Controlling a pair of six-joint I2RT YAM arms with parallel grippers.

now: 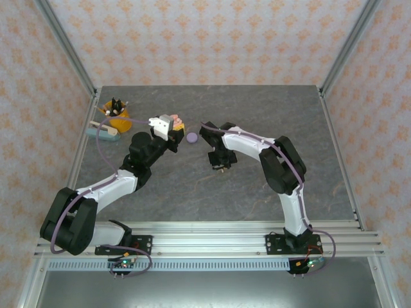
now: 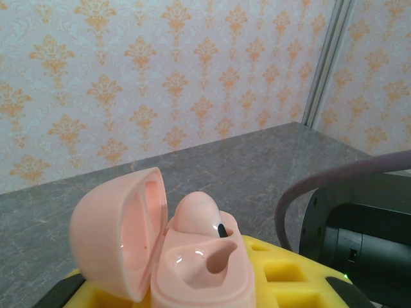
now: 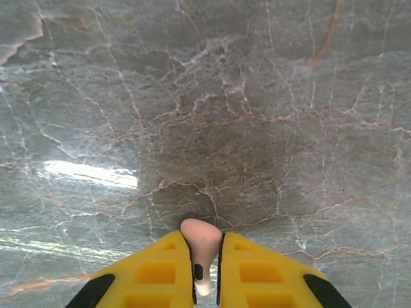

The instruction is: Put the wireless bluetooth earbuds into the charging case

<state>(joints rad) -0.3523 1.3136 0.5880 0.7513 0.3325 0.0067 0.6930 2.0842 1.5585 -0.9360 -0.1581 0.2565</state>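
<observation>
My left gripper is shut on a salmon-pink charging case, held raised near the table's back left. The case's lid stands open to the left. One pink earbud sits in the far socket; the near socket is empty. To the right, over the middle of the table, my right gripper points down. It is opening around another pink earbud, between the yellow fingers with the bud's head sticking out over the marble.
A small lilac round case lies on the table between the two grippers. At the back left stand an orange cup with small items and a pale blue object. Metal frame posts flank the grey marble table.
</observation>
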